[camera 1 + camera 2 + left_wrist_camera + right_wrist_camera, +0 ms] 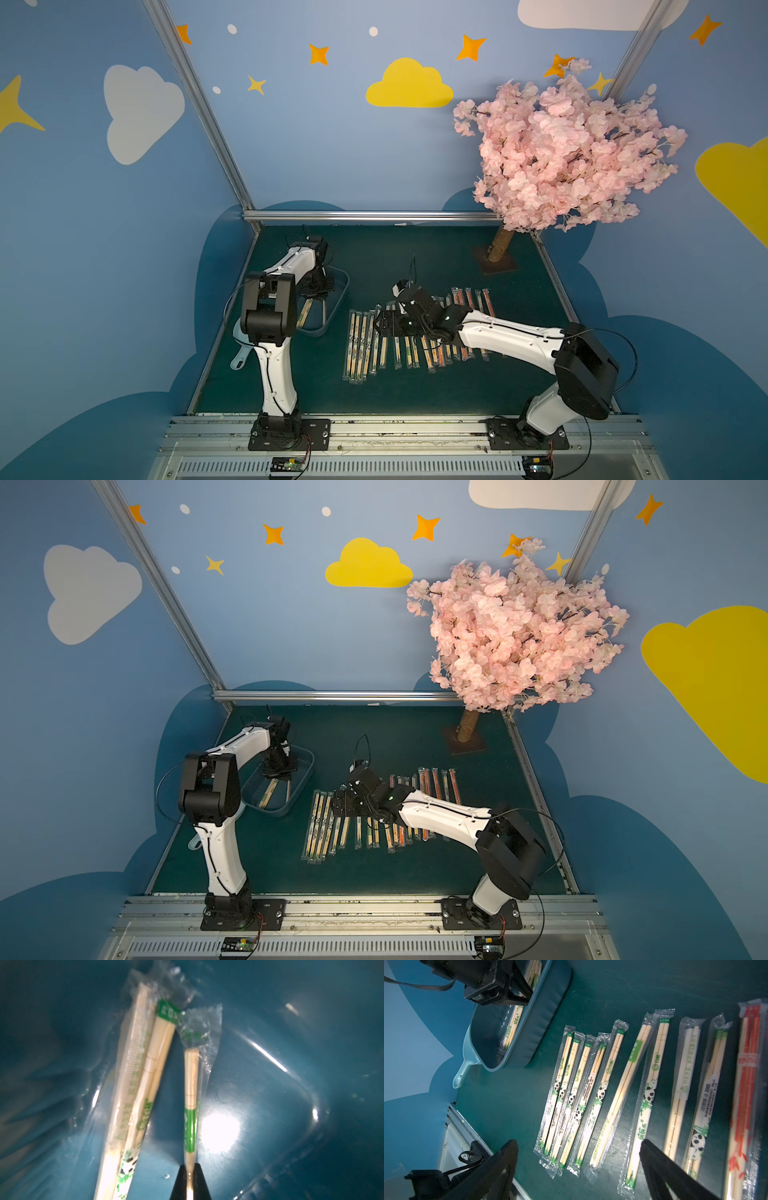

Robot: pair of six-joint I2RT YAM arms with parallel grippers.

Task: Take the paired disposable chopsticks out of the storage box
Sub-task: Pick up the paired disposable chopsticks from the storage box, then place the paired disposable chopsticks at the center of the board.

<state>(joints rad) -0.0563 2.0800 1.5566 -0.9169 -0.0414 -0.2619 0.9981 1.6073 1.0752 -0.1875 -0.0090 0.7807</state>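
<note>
You are clenching the left jaws on one green-banded chopstick pair (pixel 190 1105) inside the storage box (pixel 548 1012); be lifting it straight up, clear of the two pairs (pixel 143 1076) beside it, while the right jaws are gaping outside the box.

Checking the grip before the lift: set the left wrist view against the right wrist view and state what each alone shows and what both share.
Left wrist only: the contact itself, the left end effector shut on a green-banded chopstick pair over the storage box floor. Right wrist only: the open right end effector above the row of sleeved pairs on the green mat, a red-printed pair, and a pale blue handle by the box. Both: the box, the left end effector in it, and the other pairs lying inside.
</note>
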